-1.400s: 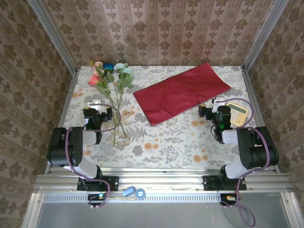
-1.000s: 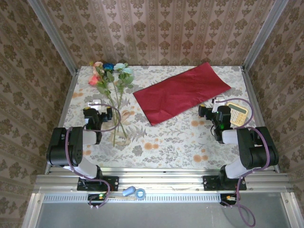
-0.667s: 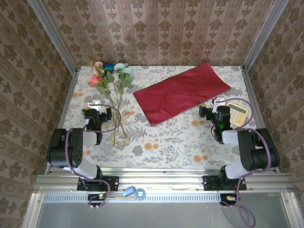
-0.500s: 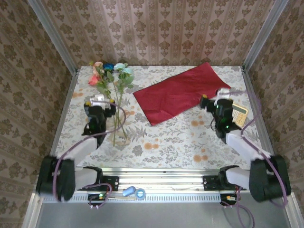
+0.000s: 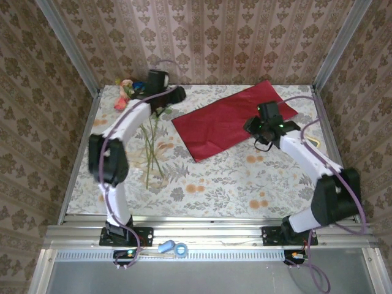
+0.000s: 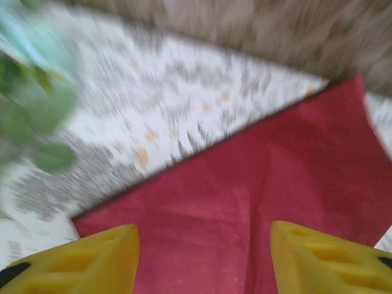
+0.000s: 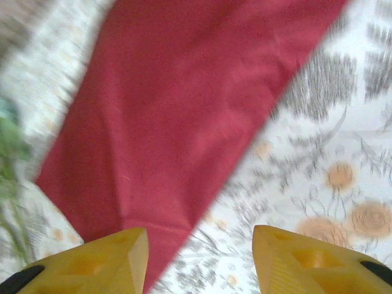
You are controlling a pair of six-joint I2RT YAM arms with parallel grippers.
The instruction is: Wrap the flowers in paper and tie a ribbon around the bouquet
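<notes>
The flowers [image 5: 127,93] lie at the back left, with their green stems [image 5: 150,147] running toward me. The red paper [image 5: 229,119] lies flat and slanted across the back middle. My left gripper [image 5: 171,95] is stretched far back beside the blooms and hovers open, facing the paper [image 6: 245,202], with blurred leaves [image 6: 43,116] to its left. My right gripper [image 5: 252,125] hangs open over the paper's right part. Its left finger is above the paper [image 7: 184,110] and its right finger is above the tablecloth. Neither gripper [image 6: 202,257] [image 7: 199,257] holds anything. The ribbon is out of view.
A flowered tablecloth [image 5: 214,177] covers the table. Patterned walls close in the back and both sides. A small blue object [image 5: 165,247] and a blue ring [image 5: 181,249] rest on the near rail between the arm bases.
Both arms have swung out from their folded rest near the front. The left has reached the back by the blooms, and the right has reached the paper's right part.
</notes>
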